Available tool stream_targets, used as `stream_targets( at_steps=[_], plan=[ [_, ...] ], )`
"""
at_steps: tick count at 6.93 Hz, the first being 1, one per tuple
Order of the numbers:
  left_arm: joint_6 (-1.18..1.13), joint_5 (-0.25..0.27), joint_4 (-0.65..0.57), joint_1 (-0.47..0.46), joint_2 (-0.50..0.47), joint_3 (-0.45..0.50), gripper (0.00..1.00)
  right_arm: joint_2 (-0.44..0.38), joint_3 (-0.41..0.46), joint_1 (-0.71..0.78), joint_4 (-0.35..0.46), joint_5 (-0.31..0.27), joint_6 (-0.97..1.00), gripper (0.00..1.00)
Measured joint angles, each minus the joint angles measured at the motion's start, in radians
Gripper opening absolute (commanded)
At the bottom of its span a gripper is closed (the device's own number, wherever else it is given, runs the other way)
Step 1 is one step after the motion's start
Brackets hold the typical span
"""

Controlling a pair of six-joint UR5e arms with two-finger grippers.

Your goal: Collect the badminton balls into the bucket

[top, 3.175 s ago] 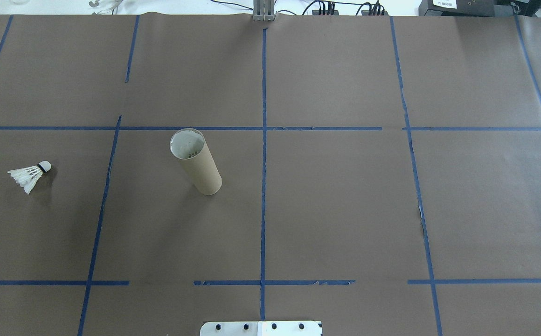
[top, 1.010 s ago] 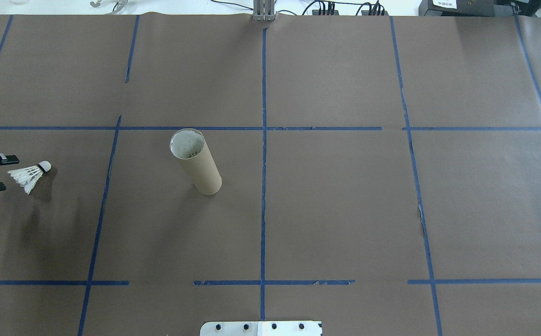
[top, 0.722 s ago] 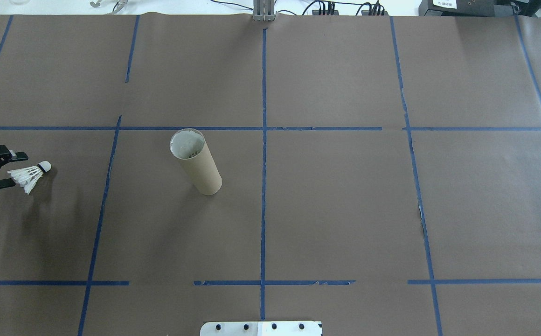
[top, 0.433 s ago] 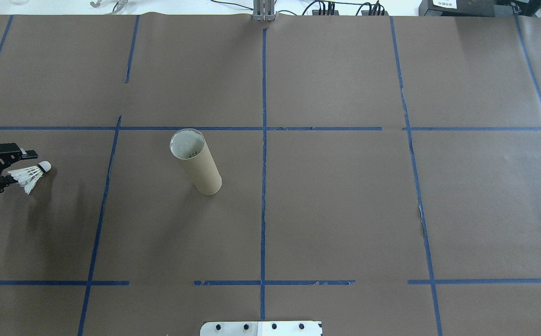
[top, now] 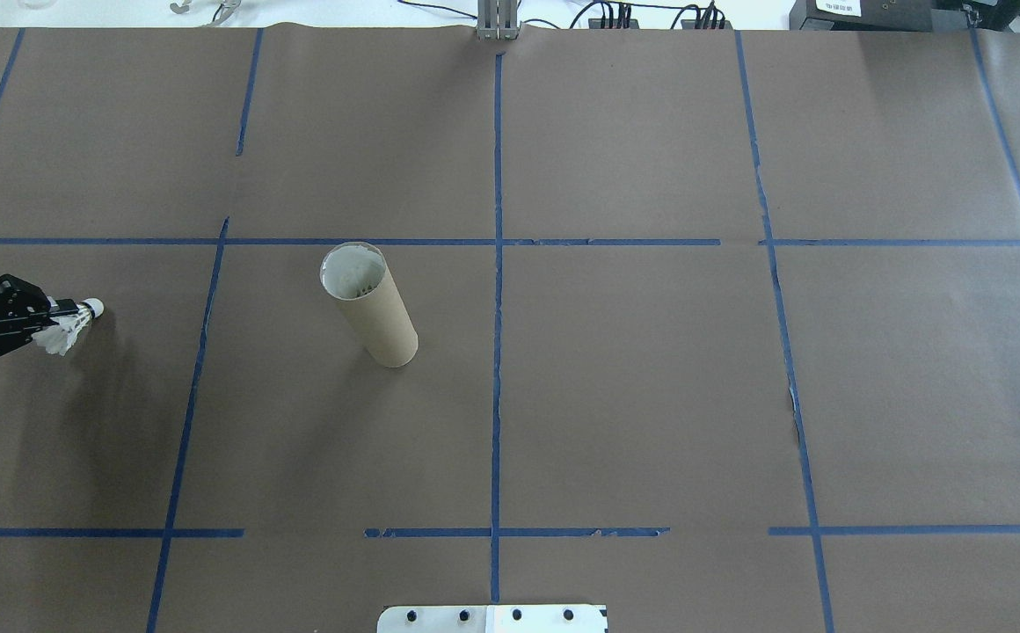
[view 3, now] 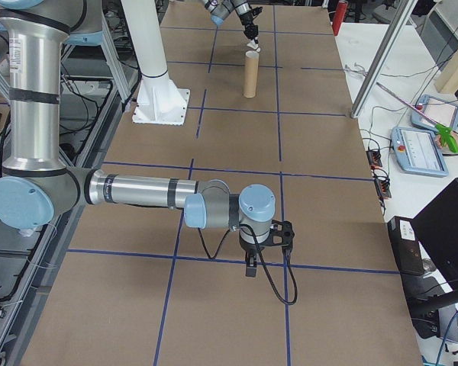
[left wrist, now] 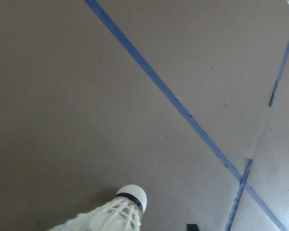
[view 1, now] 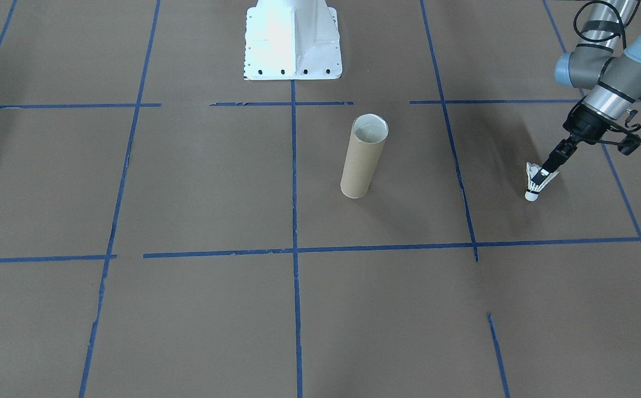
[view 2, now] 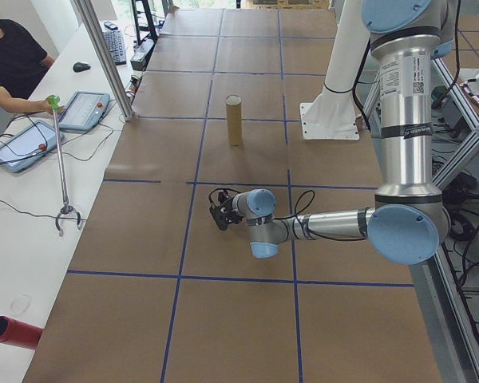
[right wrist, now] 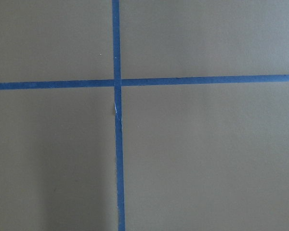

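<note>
The white shuttlecock (top: pixel 70 323) lies at the table's far left, its cork tip (view 1: pixel 531 195) on the brown paper and its skirt raised. My left gripper (top: pixel 51 322) is shut on the feather skirt; the front-facing view shows the gripper (view 1: pixel 542 177) slanting down onto it. The cork, the skirt and a dark gripper fingertip show at the bottom of the left wrist view. The brown cardboard tube (top: pixel 373 308) stands upright near the middle, open whitish end up, well apart from the gripper. My right gripper (view 3: pixel 249 266) appears only in the exterior right view, open and empty.
The white robot base (view 1: pixel 292 38) stands at the table's near-robot edge. Blue tape lines (top: pixel 497 352) divide the brown paper into squares. A person sits at a side table with tablets (view 2: pixel 84 110), and a red cylinder (view 2: pixel 12 331) lies there.
My left gripper came in from the left edge, slid over the shuttlecock's skirt and shut on it. The cork tip shifted slightly. The tube has not moved.
</note>
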Motion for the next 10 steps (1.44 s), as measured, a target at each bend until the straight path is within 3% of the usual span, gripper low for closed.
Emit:
stream_targets(
  at_steps=[1,3,4,5,8,10],
  plan=[
    [0.002,-0.044,0.000,-0.002,0.001,-0.015,0.00,0.000,0.000,0.000,0.000,0.000,0.000,1.00],
    [0.002,-0.264,0.054,-0.067,0.003,-0.100,0.00,0.000,0.000,0.000,0.000,0.000,0.000,1.00],
    [0.007,-0.366,0.152,-0.122,-0.008,-0.182,0.00,0.000,0.000,0.000,0.000,0.000,0.000,1.00],
    [0.038,-0.422,0.296,-0.150,-0.029,-0.288,0.00,0.000,0.000,0.000,0.000,0.000,0.000,1.00],
    [0.266,-0.452,0.805,-0.186,-0.112,-0.611,0.00,0.000,0.000,0.000,0.000,0.000,0.000,1.00],
    [0.457,-0.450,1.253,-0.234,-0.271,-0.810,0.00,0.000,0.000,0.000,0.000,0.000,0.000,1.00]
  ],
)
